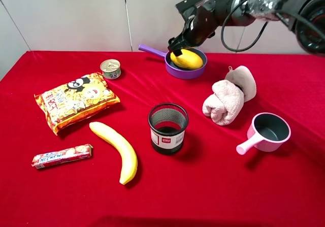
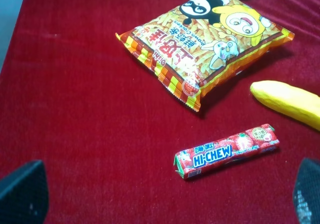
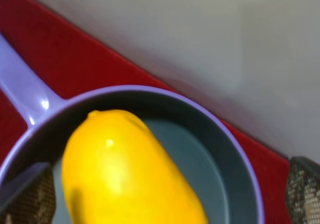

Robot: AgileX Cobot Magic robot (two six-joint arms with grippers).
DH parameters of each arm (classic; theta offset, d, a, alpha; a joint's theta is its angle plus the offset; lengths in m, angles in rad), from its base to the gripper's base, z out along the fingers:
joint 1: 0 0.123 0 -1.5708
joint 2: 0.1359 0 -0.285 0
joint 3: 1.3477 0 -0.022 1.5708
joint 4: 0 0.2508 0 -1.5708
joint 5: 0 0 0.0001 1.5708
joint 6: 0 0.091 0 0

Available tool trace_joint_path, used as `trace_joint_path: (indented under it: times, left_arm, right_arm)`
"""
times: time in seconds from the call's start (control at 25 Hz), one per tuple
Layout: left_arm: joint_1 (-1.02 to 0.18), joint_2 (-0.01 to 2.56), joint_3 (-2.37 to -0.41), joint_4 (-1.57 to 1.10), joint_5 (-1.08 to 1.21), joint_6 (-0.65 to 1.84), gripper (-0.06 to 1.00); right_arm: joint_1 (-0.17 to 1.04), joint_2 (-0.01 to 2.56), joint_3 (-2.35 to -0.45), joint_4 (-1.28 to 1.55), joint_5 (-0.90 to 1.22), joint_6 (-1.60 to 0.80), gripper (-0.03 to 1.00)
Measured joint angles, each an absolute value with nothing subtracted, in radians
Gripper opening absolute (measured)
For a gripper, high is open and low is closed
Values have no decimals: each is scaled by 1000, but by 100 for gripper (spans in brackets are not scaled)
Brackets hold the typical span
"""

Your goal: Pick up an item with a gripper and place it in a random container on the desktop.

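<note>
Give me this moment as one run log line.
stage: release | mango: lying in purple saucepan | right gripper: open over mango | left gripper: open, idle above candy bar

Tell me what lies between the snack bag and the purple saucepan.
In the exterior high view, a small tin can sits between the snack bag and the purple saucepan; otherwise bare red cloth.

The right arm (image 1: 254,3) is black, built of chunky rounded segments, with a stretch wrapped in clear, glossy plastic. Black cables loop loosely beneath it. Its claw (image 1: 179,48) is black too, blocky at the wrist. In the right wrist view the fingertips (image 3: 304,191) show a fine mesh-like texture, perhaps grip padding. The left claw's fingertips (image 2: 22,194) appear as dark, blurred shapes.
</note>
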State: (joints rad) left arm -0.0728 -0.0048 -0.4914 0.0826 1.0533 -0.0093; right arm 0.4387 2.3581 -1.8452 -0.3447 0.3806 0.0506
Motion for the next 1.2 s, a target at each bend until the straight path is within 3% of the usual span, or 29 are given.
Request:
trace_joint_path:
  times: [0.56,1.2]
  left_arm:
    - [-73,-5,-491,83,1053,-9,97]
    - [-73,-5,-491,83,1053,-9,97]
  right_arm:
    - [439,2087,-1680,-286,630,57,69]
    - [439,1703,-1562,-122,1196,12,69]
